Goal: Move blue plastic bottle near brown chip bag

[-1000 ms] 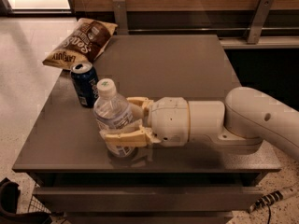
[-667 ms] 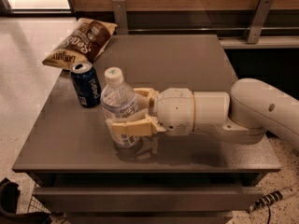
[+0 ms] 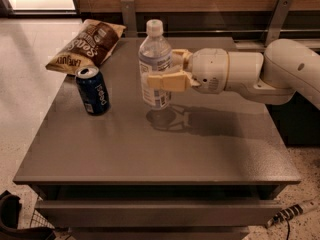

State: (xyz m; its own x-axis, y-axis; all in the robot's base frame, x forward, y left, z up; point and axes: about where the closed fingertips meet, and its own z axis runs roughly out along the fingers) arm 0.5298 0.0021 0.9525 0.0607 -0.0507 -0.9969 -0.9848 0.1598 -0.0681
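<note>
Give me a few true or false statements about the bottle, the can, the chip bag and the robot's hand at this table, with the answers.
1. The hand is shut on the blue plastic bottle above the middle of the table. True.
2. The bottle lies on its side. False: it is upright, white cap on top.
3. The Pepsi can stands upright on the table, apart from the bottle. True.
4. The brown chip bag sits in the middle of the table. False: it lies at a far corner, partly over the edge, beyond the can.
</note>
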